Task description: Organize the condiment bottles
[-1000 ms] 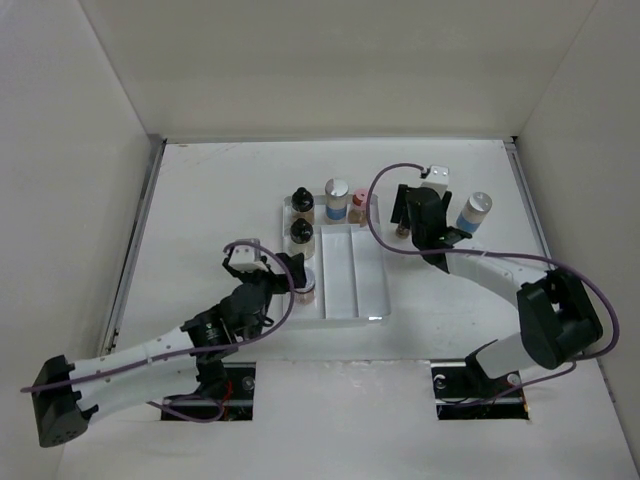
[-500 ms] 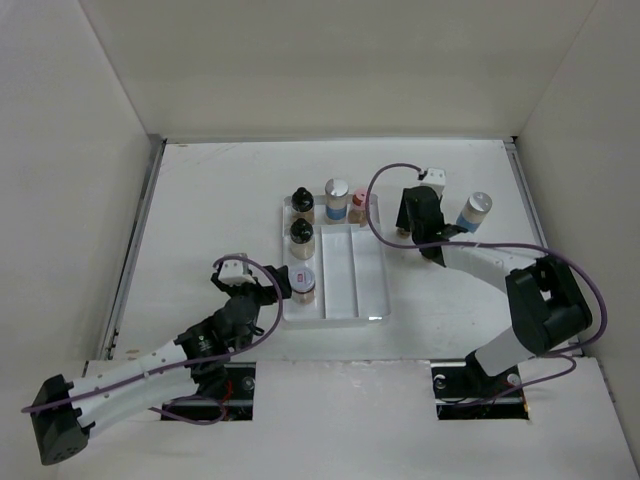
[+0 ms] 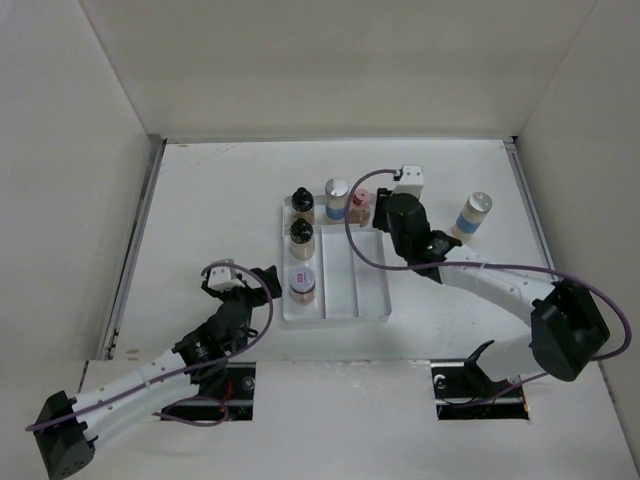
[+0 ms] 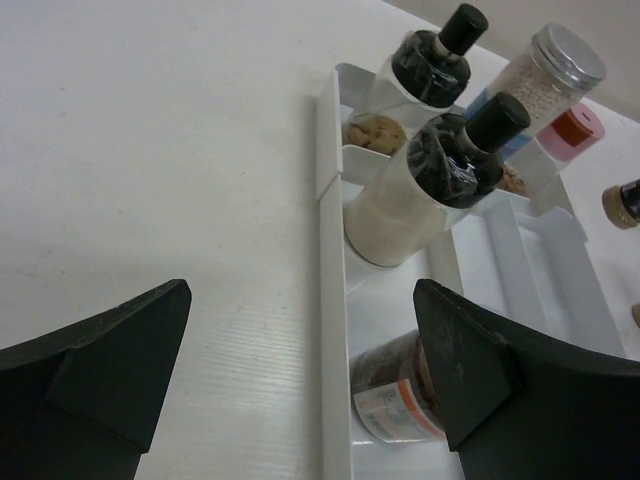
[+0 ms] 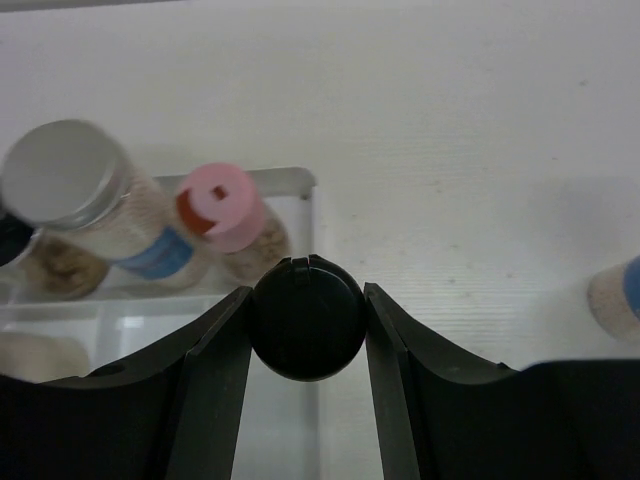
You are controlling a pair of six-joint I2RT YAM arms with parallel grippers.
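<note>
At frame centre the right gripper [image 5: 307,338] pinched a black-capped bottle [image 5: 307,315] above the tray [image 3: 338,275], apparently mid-carry and next needing lowering into a free compartment, while the left gripper [image 4: 300,300] gaped empty.

Bright, even light; soft shadows.

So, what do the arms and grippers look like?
The left arm and right arm have white links and black joints. A purple cable runs along each, and a white box sits on each wrist. The fingers are black and wedge-shaped.
</note>
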